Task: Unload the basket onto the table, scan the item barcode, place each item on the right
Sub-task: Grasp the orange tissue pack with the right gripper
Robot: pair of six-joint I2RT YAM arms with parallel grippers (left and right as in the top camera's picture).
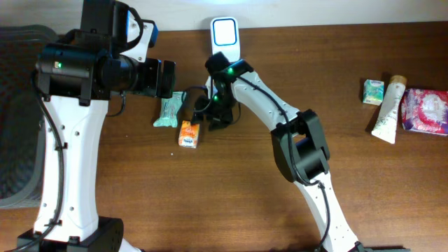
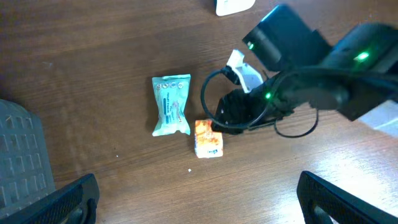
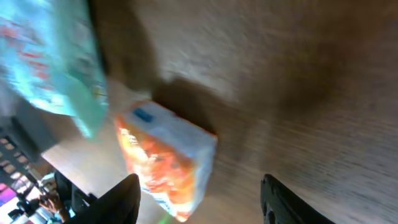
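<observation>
Orange box [image 1: 187, 134] lies on bench [image 1: 350, 182], just beside teal packet [image 1: 168, 110] | I see right jaws spread close against it, pinching nothing | left jaws wide, empty, raised above | white scanner [image 1: 225, 35] behind.

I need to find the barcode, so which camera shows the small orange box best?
Left wrist: the orange box lies whole and sharp there. Overhead shows it small, and the right wrist shows it close but blurred.
</observation>
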